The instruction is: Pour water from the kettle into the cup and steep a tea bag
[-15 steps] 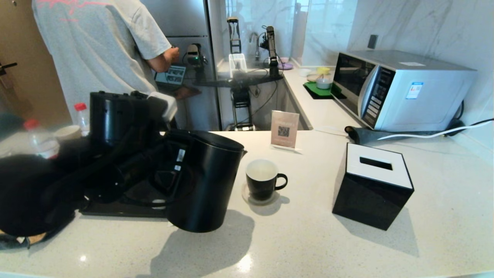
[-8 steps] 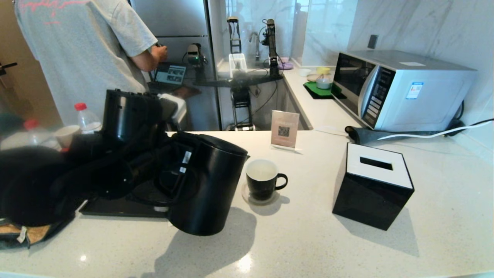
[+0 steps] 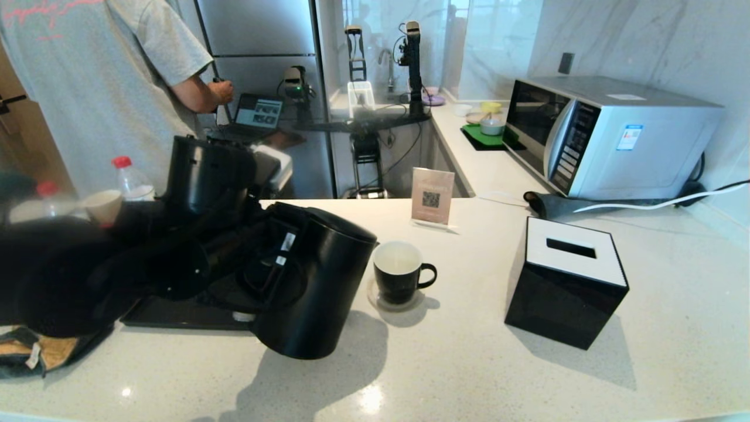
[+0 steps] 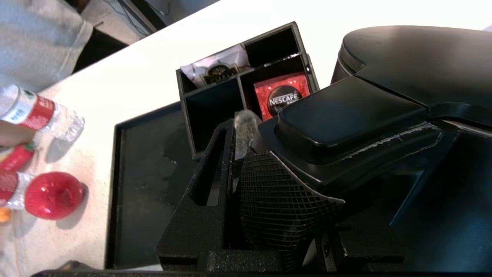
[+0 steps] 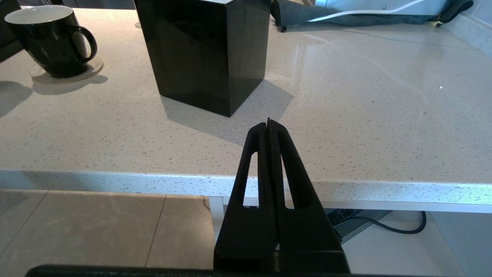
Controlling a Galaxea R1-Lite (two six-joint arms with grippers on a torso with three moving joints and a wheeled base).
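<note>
Black from rim to base, the kettle point(image 3: 313, 281) hangs tilted above the counter point(image 3: 445, 363), spout leaning toward the cup point(image 3: 400, 272) but not yet over it. The left gripper point(image 4: 240, 169) has its fingers partly closed around the kettle's handle, clamped from both sides, and it alone carries the weight. The right gripper point(image 5: 269, 129) is parked below the counter's near edge, fingers pressed together and empty.

Risks, as I judge them:

- With the spout short of the cup's rim, tipping further now would send water onto the counter or down the cup's outside.
- The handle is smooth and the kettle heavy; if it swivels in the fingers, the pour could swing off line.
- The kettle's body sits close to the cup, which stands on a thin clear coaster point(image 3: 375, 298). A nudge could slide or topple it.
- No water shows inside the cup, so a fast pour into it may splash.

Behind the kettle lies a black tray point(image 4: 146, 184) with a divided box point(image 4: 238, 92) holding a red packet point(image 4: 282, 98). A pale sachet, probably the tea bag point(image 4: 245, 129), shows in the same box.
</note>
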